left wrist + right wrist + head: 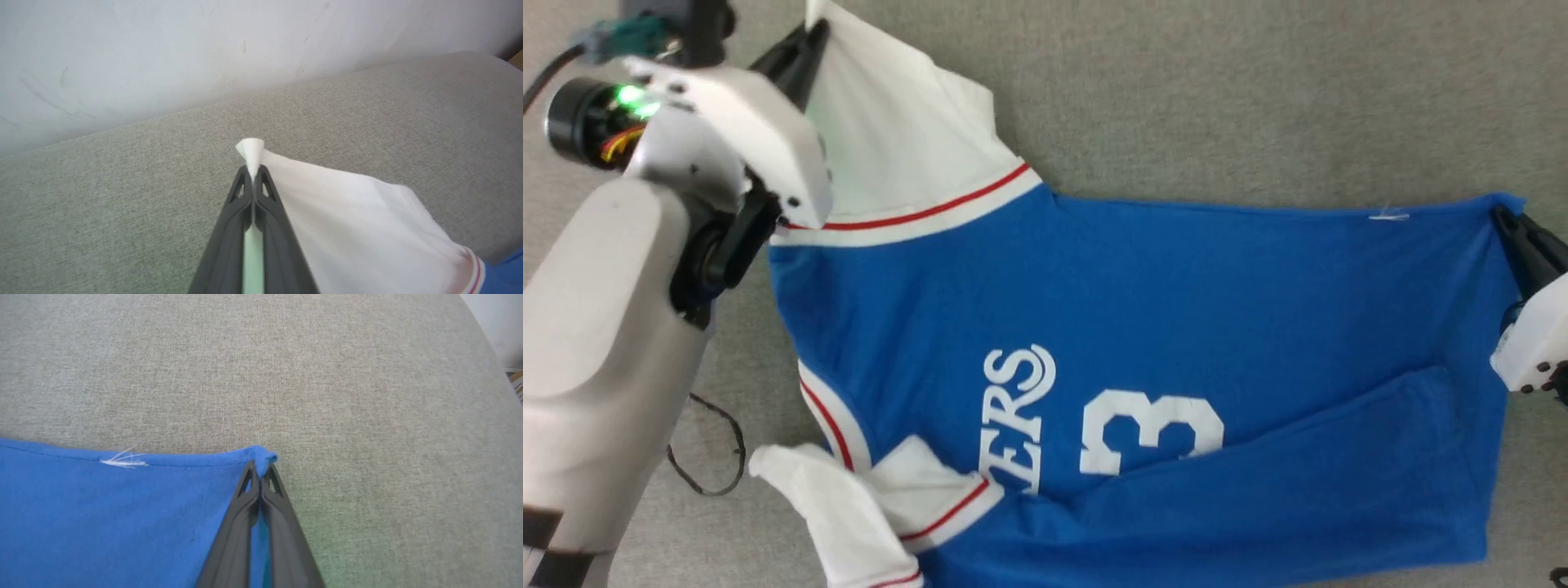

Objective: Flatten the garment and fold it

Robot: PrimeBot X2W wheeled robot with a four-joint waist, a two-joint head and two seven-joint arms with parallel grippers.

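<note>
Broadly, the grey upholstered surface (pixel 1258 98) carries the garment (pixel 1143 327), which lies sideways across it, print up, with the collar end toward the robot's left and the hem toward its right. Its near edge is doubled over in a blue fold (pixel 1298 474) and the near white sleeve (pixel 849 506) is crumpled, so the folding looks under way. The left gripper (pixel 253 170) has its jaws pressed together on the tip of the far white sleeve (pixel 898 139). The right gripper (pixel 260 468) pinches the far hem corner (pixel 264 456). Holding both ends of the far edge likely lets the arms carry it over and fold the garment lengthwise. A loose white thread (pixel 122 460) sits along that far edge.
</note>
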